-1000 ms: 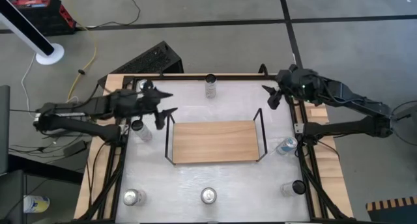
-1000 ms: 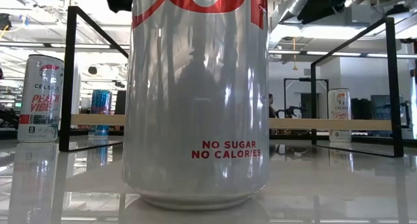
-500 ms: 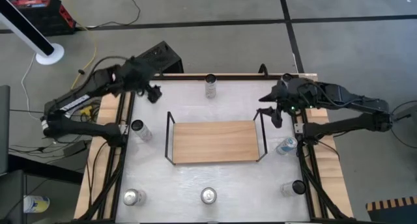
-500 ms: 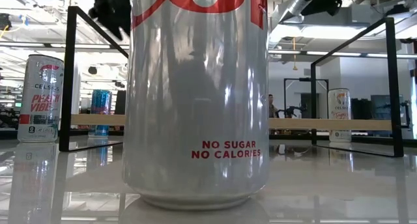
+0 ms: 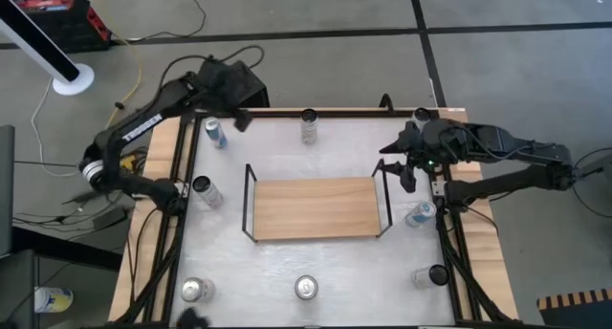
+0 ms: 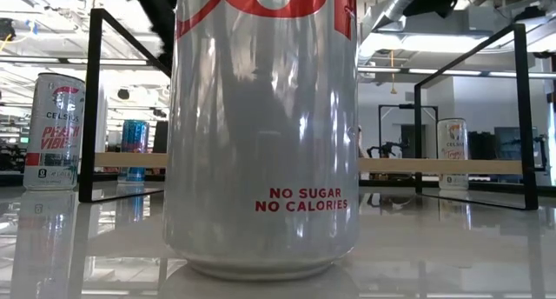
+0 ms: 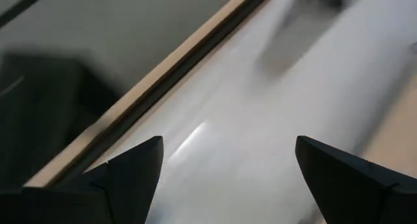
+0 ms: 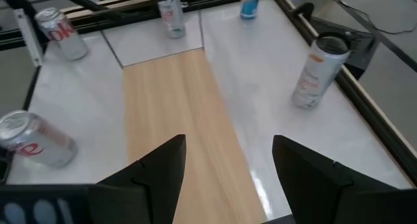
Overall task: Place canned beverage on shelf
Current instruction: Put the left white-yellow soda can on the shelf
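Grey concrete floor around a white-topped desk (image 5: 316, 262), shelf at its middle, cans scattered round it.

High view: the wooden shelf (image 5: 316, 208) sits empty at the desk's centre; cans stand along the edges, including a blue can (image 5: 213, 132) at the far left corner, just beside the left claw (image 5: 239, 118), whose fingers are spread and empty. The right claw (image 5: 399, 166) hovers over the shelf's right end rail, its fingers apart and holding nothing. Low view: a silver can (image 6: 263, 129) fills the foreground, the shelf's black frame behind it. Left wrist view: blurred white desk between two spread fingers (image 7: 130, 172). Right wrist view: the shelf board lies beyond the parted fingers (image 8: 159, 172), an orange-marked can (image 8: 316, 71) off to one side.
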You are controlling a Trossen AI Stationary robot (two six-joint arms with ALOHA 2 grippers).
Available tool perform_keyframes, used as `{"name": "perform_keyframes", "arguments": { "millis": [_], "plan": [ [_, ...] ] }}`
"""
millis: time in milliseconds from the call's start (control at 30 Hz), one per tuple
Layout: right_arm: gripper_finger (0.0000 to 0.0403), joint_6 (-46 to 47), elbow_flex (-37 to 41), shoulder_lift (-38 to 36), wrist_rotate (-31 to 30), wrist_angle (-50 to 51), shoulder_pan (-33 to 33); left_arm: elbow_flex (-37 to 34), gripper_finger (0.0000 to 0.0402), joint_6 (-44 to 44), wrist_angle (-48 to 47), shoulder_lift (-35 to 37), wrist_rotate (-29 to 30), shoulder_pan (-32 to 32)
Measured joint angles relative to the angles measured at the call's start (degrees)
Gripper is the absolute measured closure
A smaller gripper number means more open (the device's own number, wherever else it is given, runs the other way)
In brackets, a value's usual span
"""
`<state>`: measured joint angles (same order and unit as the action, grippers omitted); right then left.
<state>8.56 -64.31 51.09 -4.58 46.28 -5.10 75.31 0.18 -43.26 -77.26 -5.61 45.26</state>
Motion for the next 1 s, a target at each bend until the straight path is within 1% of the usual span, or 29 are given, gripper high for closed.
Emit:
{"name": "perform_keyframes", "arguments": {
  "millis": [67, 133, 233, 367, 433, 533, 700, 767, 900, 1000],
  "plan": [
    [0.0148, 0.01, 0.00, 0.00, -0.03, 0.02, -0.49, 0.00, 0.0067, 0.44, 6.62, -2.33, -4.58, -1.63],
    [0.0148, 0.00, 0.00, 0.00, -0.05, 0.01, -0.93, 0.00, 0.0067, 1.18, 12.96, -4.94, -6.91, -3.51],
    [0.0148, 0.00, 0.00, 0.00, -0.05, 0.02, -1.10, 0.00, 0.0067, 2.51, 22.31, -9.15, -8.17, -6.65],
    [0.0148, -0.02, 0.00, 0.00, -0.05, 0.04, -1.04, 0.00, 0.0067, 5.97, 31.39, -14.16, -8.32, -10.18],
    [0.0148, -0.04, 0.00, 0.00, -0.03, 0.04, -1.03, 0.00, 0.0067, 7.94, 34.17, -15.72, -8.07, -11.14],
    [0.0148, -0.47, 0.00, 0.00, -0.04, 0.13, -1.03, 0.00, 0.0067, 10.17, 37.16, -17.76, -5.83, -11.72],
    [0.0148, -3.05, 0.00, 0.00, -0.03, 0.20, -1.03, 0.00, 0.0067, 12.42, 41.43, -21.31, -7.10, -11.74],
    [0.0148, -3.21, 0.00, 0.00, -0.03, 0.22, -1.03, -0.01, 0.0068, 14.09, 42.71, -22.78, -6.72, -11.81],
    [0.0148, -3.21, 0.00, 0.00, -0.03, 0.22, -1.03, -0.07, 0.0068, 16.83, 46.21, -24.27, -5.05, -11.79],
    [0.0148, -3.21, 0.00, 0.00, 0.00, 0.24, -1.04, -0.04, 0.0068, 17.35, 46.91, -25.00, -2.81, -11.74]
  ]
}}
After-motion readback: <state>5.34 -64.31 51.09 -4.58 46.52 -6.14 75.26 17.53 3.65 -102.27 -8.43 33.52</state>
